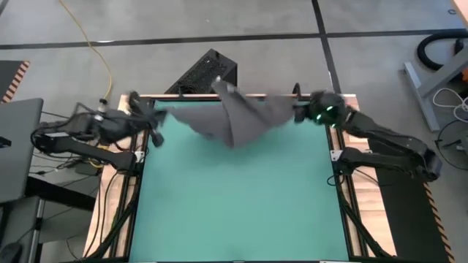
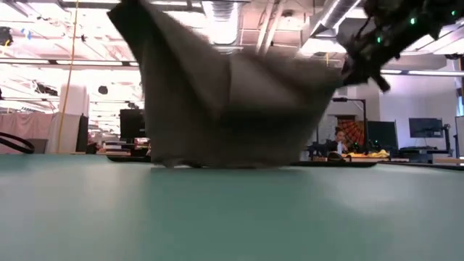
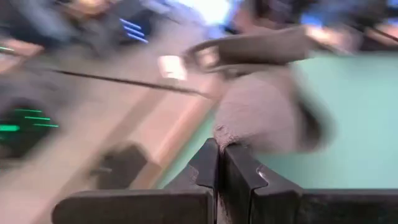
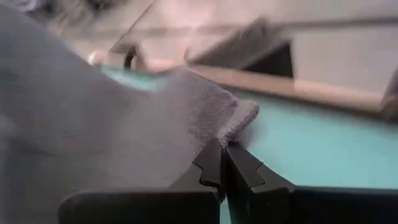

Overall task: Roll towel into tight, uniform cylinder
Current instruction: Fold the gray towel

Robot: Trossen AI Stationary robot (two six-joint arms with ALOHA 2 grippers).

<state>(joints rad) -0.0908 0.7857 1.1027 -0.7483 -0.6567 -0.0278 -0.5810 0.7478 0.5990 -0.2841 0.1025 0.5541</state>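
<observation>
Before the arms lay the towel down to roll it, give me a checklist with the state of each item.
1. Left gripper shut on the towel edge: ok.
2. Right gripper shut on a towel corner: ok.
3. Towel stretched flat between the grippers: not ok, it sags in a folded bunch in the middle.
4. Towel over the green mat: ok, at the far edge, its lowest part at the mat.
5. Mat bare in front of the towel: ok.
6. White tag's corner located: cannot tell.
</observation>
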